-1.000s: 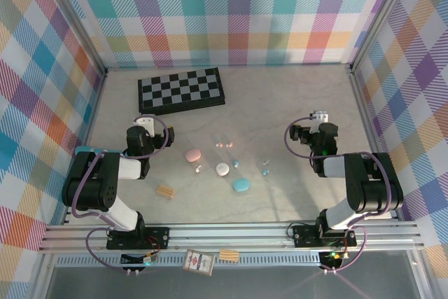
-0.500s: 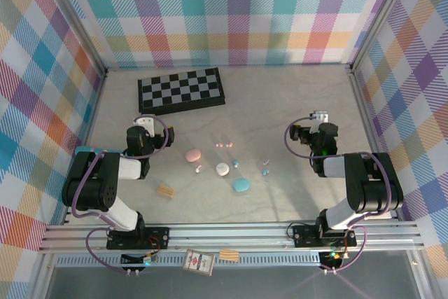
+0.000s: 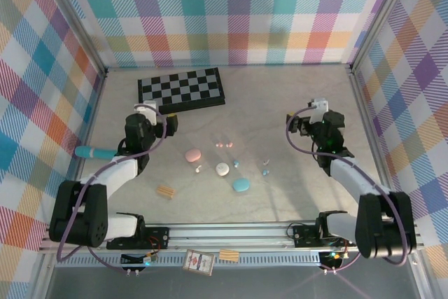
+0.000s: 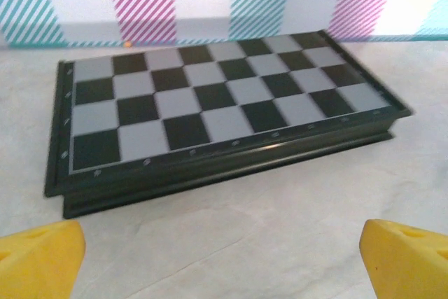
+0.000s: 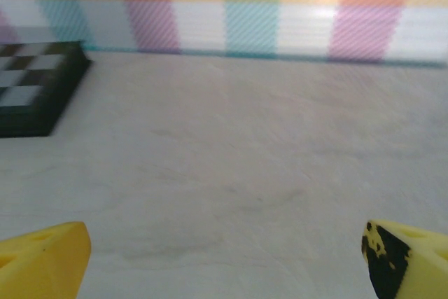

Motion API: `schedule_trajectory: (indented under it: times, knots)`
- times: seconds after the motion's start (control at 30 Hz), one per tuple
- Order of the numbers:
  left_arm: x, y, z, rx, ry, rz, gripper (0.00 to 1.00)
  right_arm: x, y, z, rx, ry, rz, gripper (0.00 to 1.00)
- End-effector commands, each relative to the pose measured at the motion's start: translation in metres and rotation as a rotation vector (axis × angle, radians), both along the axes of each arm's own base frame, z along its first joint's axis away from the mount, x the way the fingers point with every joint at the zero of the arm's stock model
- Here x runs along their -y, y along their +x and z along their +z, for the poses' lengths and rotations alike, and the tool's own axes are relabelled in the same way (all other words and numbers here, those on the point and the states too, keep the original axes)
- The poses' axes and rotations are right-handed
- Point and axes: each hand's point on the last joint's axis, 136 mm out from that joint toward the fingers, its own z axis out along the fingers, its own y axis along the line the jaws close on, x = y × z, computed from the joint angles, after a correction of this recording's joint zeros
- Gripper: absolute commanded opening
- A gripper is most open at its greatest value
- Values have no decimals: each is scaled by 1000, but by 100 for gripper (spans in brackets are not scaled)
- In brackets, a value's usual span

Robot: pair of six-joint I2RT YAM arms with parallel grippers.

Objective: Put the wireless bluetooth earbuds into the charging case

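1. While nothing is gripped yet, both arms hang over the table, the left claw facing the chessboard at the far edge, the right claw nearer the right edge, each spread and empty.
2. Three pebble-like cases sit mid-surface.
3. Tiny earbuds lie scattered beside them; next, I'd say, a claw must turn toward them and pinch one.

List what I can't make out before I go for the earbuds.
Top external: earbuds too small to tell stem direction.
Top external: pink case, white case, blue case too small to tell lids open or shut.
Right wrist: chessboard blurred, cut off by left edge.
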Motion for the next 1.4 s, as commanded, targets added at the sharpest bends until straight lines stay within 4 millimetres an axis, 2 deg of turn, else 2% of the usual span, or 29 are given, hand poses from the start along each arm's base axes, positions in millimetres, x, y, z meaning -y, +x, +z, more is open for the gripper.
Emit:
schedule_trajectory:
  times: [0.0,0.13,0.2,0.37,0.47,0.53,0.63,0.87,1.03,1.13,1.33,1.37]
  knots:
    - [24,-10,10,-86,-24,-61,100,-46,-23,12,-40,-78,218,99]
    - [55,-22,27,-132,-99,-165,100,-104,-60,18,-64,-174,502,99]
    - [62,-28,34,-148,-159,-182,100,-131,-82,16,-101,-225,656,99]
    - [66,-39,36,-206,-221,-186,100,-171,-115,-9,-219,-317,845,99]
    - [64,-44,32,-225,-202,-188,100,-190,-151,-34,-284,-413,1034,99]
    - [61,-45,31,-222,-187,-179,100,-192,-168,-53,-332,-547,1116,99]
    - [59,-46,30,-227,-172,-174,100,-192,-181,-75,-404,-694,1192,99]
    - [63,-49,28,-228,-171,-201,100,-206,-203,-114,-444,-818,1320,99]
    - [66,-51,28,-230,-162,-226,100,-208,-207,-132,-468,-837,1343,99]
    - [66,-51,25,-237,-154,-228,100,-211,-202,-141,-444,-845,1332,100]
    - [68,-52,28,-232,-154,-242,100,-205,-200,-159,-475,-884,1327,96]
    - [68,-52,29,-230,-151,-244,100,-203,-200,-161,-482,-889,1324,93]
